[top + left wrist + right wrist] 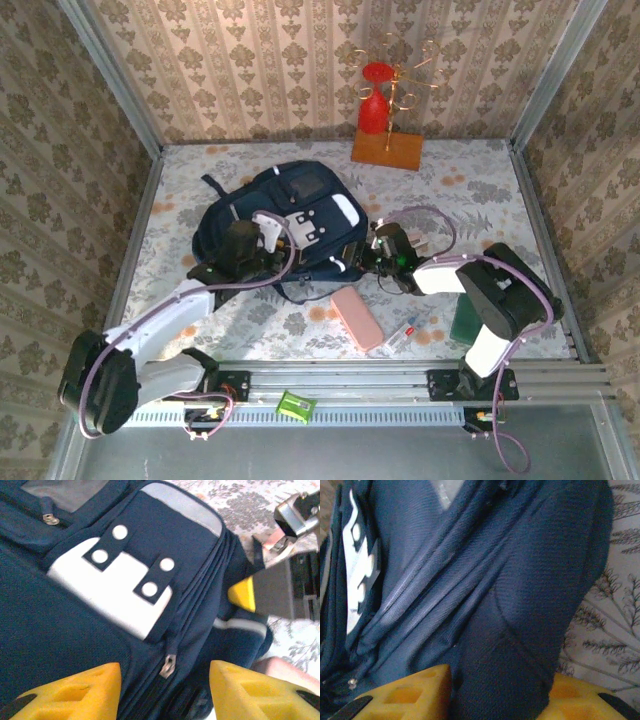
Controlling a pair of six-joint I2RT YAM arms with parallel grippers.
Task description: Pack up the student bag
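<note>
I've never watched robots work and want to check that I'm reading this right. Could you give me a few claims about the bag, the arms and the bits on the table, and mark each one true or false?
1. The left gripper and the right gripper are both at the student bag. True.
2. The pink case is already packed inside the bag. False: it lies on the table, in front of the bag.
3. The left gripper's fingers are pressed together. False: they stand apart, with a zipper pull in the gap.
4. A red vase stands on a wooden base at the back of the table. True.
</note>
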